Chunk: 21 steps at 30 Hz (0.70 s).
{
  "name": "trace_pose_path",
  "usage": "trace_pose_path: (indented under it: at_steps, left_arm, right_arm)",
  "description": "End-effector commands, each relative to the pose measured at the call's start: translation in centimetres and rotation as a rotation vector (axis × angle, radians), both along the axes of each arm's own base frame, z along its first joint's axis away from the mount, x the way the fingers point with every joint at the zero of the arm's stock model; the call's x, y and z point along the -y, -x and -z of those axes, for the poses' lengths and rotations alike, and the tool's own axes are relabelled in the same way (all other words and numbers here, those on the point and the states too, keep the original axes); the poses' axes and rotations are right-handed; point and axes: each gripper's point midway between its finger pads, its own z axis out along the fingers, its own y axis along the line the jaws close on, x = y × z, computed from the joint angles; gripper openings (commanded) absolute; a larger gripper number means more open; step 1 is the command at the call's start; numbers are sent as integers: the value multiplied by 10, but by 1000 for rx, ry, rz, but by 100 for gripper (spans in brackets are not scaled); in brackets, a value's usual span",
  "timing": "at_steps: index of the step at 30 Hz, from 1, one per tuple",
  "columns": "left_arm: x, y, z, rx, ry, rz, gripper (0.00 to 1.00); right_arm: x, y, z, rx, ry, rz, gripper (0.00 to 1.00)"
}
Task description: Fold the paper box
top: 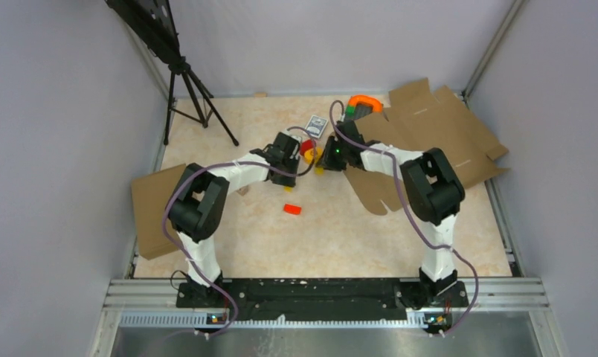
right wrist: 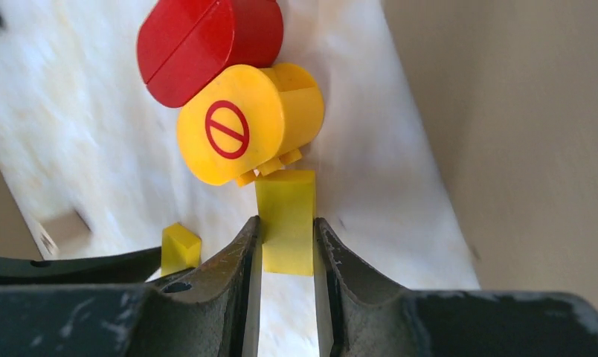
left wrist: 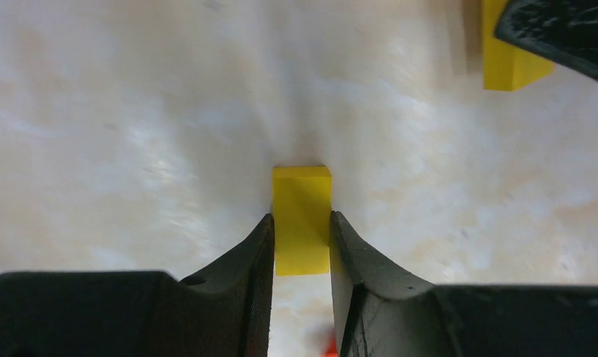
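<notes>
The paper box lies as a flat brown die-cut sheet with flaps at the back right, partly under my right arm; its edge fills the right side of the right wrist view. Neither gripper touches it. My left gripper is shut on a small yellow block at the table's middle. Just to its right, my right gripper is shut on another yellow block, and in the top view it sits close beside the left one.
A red cylinder and a yellow cylinder with a red mark lie just past the right gripper. A red block, a card pack, an orange-green object, a tripod and brown cardboard at left.
</notes>
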Motion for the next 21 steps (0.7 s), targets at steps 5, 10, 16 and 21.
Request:
trace_pose_path:
  at_steps: [5,10,16,21]
  left_arm:
    - [-84,-25,24,-68,-112,-262,32]
    - [-62,-22,-12,14,7,-178,49]
    - [-49,-6,-40,24,39,-145,88]
    - [-15,26,-63,33,43,-36,85]
  right_arm:
    - [-70,-88,-30,164,-121,-53,27]
    - [-75,-96,-52,210,-97,-95,55]
    - [-46,-77,-108,294,-86,-118,61]
    - [-2,-36,-148,393,-86,-126,61]
